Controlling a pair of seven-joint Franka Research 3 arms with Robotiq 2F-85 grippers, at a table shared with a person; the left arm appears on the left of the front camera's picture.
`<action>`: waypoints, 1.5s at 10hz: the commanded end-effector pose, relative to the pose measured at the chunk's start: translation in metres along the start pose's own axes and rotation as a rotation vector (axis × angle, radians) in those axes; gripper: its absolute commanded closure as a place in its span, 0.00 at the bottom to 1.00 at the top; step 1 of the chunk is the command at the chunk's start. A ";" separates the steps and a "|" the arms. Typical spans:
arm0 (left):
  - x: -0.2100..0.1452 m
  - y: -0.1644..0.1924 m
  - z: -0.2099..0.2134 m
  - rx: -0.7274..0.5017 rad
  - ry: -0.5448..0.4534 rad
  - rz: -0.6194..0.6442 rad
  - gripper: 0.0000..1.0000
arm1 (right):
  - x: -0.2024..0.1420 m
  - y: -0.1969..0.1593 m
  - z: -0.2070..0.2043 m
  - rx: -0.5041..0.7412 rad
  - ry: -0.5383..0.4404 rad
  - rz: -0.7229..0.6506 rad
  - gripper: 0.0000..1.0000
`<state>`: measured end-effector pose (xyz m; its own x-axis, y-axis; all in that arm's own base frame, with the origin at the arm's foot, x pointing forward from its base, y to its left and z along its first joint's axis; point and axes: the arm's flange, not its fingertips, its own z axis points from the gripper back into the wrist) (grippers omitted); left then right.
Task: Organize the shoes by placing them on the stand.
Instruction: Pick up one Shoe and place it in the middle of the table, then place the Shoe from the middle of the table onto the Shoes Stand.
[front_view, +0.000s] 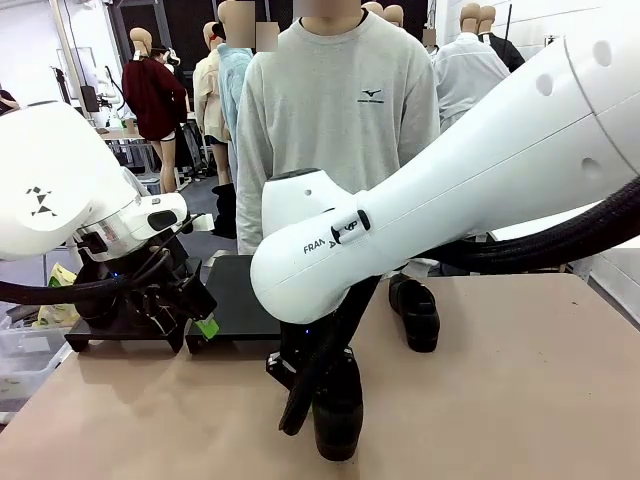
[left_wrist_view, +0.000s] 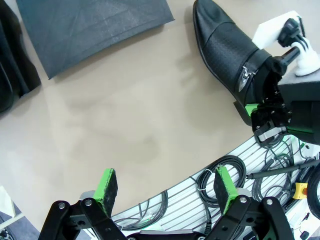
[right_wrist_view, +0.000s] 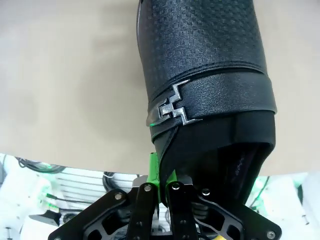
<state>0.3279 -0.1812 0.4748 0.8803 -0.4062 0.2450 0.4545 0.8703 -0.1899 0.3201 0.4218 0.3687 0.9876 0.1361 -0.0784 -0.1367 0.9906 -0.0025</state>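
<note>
The right gripper (right_wrist_view: 160, 176) is clamped tight on a black strapped dress shoe (right_wrist_view: 205, 70), its green pads (right_wrist_view: 154, 170) pinching the rim of the heel opening on one side, so that the shoe stretches away from the fingers with its embossed vamp and silver zigzag buckle (right_wrist_view: 172, 109) facing the wrist camera. In the front view this gripper (front_view: 303, 390) hangs under the right arm, which reaches across the middle of the beige table (front_view: 520, 400), and the held shoe (front_view: 338, 415) is just beside the fingers, low over the tabletop (whether its sole touches the surface cannot be told). A second black shoe (front_view: 415, 312) lies on the table beyond that hand, towards the person in a grey sweatshirt (front_view: 340, 110). The left gripper (left_wrist_view: 166, 187) has its jaws spread wide with nothing between the green pads (left_wrist_view: 107, 184); ahead of its fingertips is bare tabletop, farther ahead a matte black riser of the stand (left_wrist_view: 95, 25), and off to one side the shoe in the other hand's grip (left_wrist_view: 225, 47). From the front the left gripper (front_view: 195, 318) hovers close to the near edge of that riser (front_view: 240, 295), with a second riser (front_view: 115, 335) below it
</note>
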 end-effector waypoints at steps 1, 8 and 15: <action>-0.001 0.001 0.000 -0.006 0.000 0.004 0.00 | 0.010 0.004 0.001 0.011 0.030 0.028 0.94; -0.001 0.001 0.000 -0.006 0.000 0.004 0.00 | 0.015 0.002 0.005 0.092 0.047 -0.022 0.00; -0.001 0.001 0.000 -0.006 0.000 0.004 0.00 | 0.014 0.004 0.023 0.079 0.022 -0.033 0.00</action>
<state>0.3279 -0.1812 0.4748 0.8803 -0.4062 0.2450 0.4544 0.8703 -0.1900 0.3354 0.4279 0.3894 0.9894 0.1014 -0.1041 -0.0942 0.9929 0.0721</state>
